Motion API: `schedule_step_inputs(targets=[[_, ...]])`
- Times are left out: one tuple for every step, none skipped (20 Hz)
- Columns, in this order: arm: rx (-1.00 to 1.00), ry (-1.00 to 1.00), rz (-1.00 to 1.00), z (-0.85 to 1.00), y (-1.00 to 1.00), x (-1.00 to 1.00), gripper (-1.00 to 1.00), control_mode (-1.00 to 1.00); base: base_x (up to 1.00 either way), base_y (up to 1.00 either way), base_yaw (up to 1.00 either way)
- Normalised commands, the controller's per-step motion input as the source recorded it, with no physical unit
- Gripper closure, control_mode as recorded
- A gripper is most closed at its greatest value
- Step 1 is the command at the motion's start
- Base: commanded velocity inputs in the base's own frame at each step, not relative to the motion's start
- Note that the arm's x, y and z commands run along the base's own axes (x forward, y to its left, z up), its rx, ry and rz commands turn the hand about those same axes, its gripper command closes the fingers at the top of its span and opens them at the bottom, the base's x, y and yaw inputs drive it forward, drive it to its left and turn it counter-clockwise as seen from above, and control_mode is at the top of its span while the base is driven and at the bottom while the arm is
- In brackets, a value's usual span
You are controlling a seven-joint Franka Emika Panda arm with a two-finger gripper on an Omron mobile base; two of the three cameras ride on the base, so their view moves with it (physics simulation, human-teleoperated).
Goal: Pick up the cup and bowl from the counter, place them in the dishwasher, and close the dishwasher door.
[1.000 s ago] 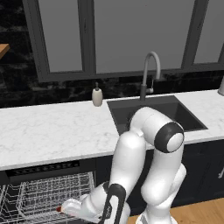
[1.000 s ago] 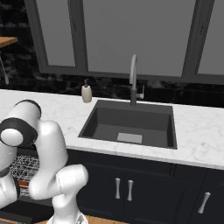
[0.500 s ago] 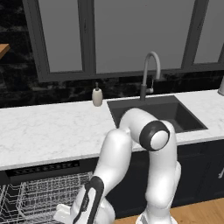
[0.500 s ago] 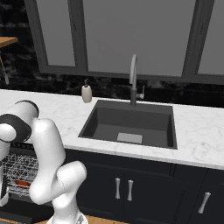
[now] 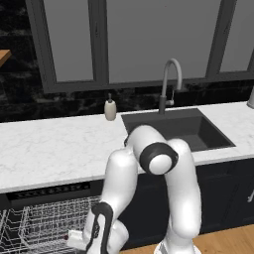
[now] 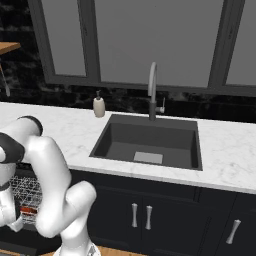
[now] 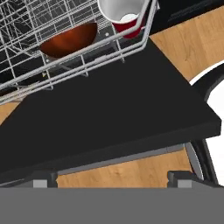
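Hovering with gripper (image 7: 111,179) fingers spread wide, empty, over dishwasher door (image 7: 109,113); cup (image 7: 124,15) and bowl (image 7: 70,39) sitting in the rack beyond; no writing legible.

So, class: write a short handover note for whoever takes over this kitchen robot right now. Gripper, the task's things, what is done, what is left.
Gripper: open, empty, low by the front edge of the lowered dark flat dishwasher door.
Small red tapered cup with white inside and shallow reddish-brown bowl: both in the white wire rack of the dishwasher.
Done: both things loaded.
Left: swing the door up and shut.
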Motion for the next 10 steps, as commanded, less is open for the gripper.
schedule_step_inputs(targets=[[-0.24, -0.05, 0.00, -0.49, 0.59, 0.01, -1.00, -1.00, 0.00, 0.00, 0.00], [-0.25, -0.04, 0.00, -0.51, 0.56, 0.07, -1.00, -1.00, 0.00, 0.00, 0.00], [-0.25, -0.06, 0.00, -0.54, 0.54, 0.16, -1.00, -1.00, 0.00, 0.00, 0.00], [-0.25, -0.08, 0.00, -0.55, 0.54, 0.26, -1.00, -1.00, 0.00, 0.00, 0.00], [-0.28, -0.10, 0.01, -0.41, 0.54, 0.31, -1.00, -1.00, 0.00, 0.00, 0.00], [-0.30, -0.07, 0.01, -0.40, 0.59, 0.34, -1.00, -1.00, 0.00, 0.00, 0.00], [-0.31, -0.03, 0.03, -0.28, 0.63, 0.41, -1.00, -1.00, 0.00, 0.00, 0.00], [-0.29, 0.00, 0.04, -0.15, 0.59, 0.43, -1.00, -1.00, 0.00, 0.00, 0.00], [-0.25, 0.00, 0.03, -0.06, 0.56, 0.45, -1.00, -1.00, 0.00, 0.00, 0.00], [-0.21, 0.00, 0.01, 0.00, 0.51, 0.44, -1.00, -1.00, 0.00, 0.00, 0.00]])
